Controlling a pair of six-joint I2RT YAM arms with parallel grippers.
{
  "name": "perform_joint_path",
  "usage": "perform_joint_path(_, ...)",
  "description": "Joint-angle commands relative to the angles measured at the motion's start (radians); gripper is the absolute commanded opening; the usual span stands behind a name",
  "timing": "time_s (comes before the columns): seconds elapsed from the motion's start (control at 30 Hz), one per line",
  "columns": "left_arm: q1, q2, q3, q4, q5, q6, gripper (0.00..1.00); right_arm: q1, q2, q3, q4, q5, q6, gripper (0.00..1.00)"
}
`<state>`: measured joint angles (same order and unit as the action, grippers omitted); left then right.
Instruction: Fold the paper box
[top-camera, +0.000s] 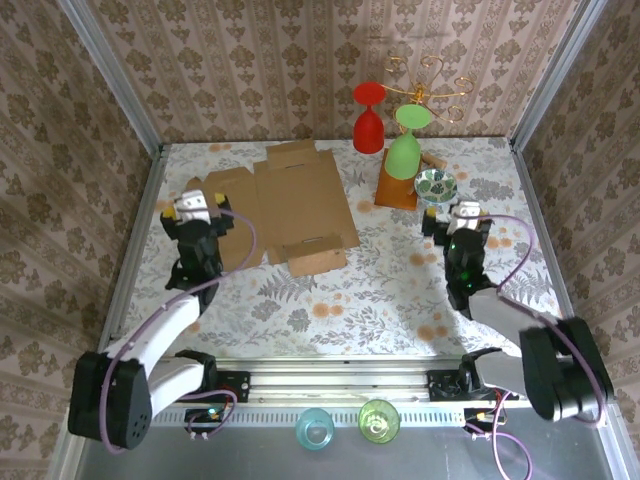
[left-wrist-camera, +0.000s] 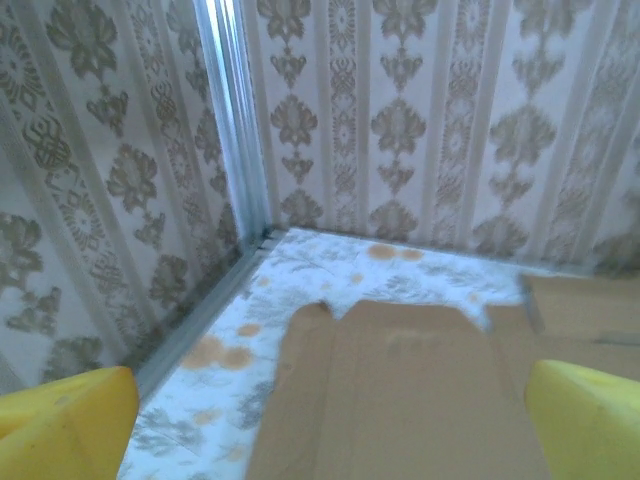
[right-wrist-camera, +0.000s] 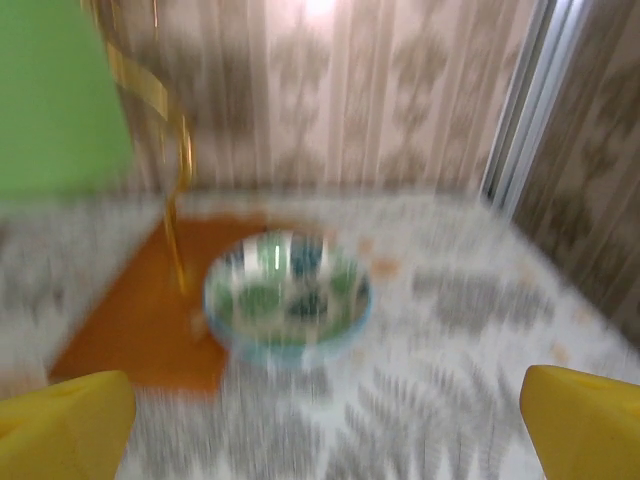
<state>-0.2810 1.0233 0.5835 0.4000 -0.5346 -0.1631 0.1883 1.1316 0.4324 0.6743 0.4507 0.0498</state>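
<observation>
The paper box (top-camera: 295, 206) lies flat and unfolded on the patterned table, left of centre, with creased panels and flaps spread out. My left gripper (top-camera: 200, 205) hovers over its left flap, open; in the left wrist view the yellow fingertips (left-wrist-camera: 70, 420) stand wide apart with the brown cardboard (left-wrist-camera: 400, 390) below and ahead. My right gripper (top-camera: 462, 214) is open near the right side, well away from the box; its yellow fingertips (right-wrist-camera: 585, 420) frame a small patterned bowl (right-wrist-camera: 288, 295).
A brown wooden block stand (top-camera: 398, 186) with a gold wire rack holds a green glass (top-camera: 404, 152); a red glass (top-camera: 368, 120) hangs beside it. The patterned bowl (top-camera: 435, 184) sits beside the stand. Wallpapered walls enclose the table; two cups (top-camera: 345, 425) sit at the near rail.
</observation>
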Motion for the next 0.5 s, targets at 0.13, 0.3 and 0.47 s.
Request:
perform_joint_path(0.13, 0.149, 0.054, 0.145, -0.568, 0.581, -0.808, 0.98, -0.084, -0.085, 0.518, -1.112, -0.069, 0.726, 1.00)
perform_joint_path(0.3, -0.081, 0.140, 0.116, -0.540, 0.621, -0.957, 0.81, -0.060, -0.092, 0.507, -1.177, -0.399, 0.759, 0.54)
perform_joint_path(0.47, -0.217, 0.286, 0.054, -0.355, 0.660, -1.055, 0.69, -0.036, -0.078, 0.436, -1.131, -0.618, 0.788, 0.56)
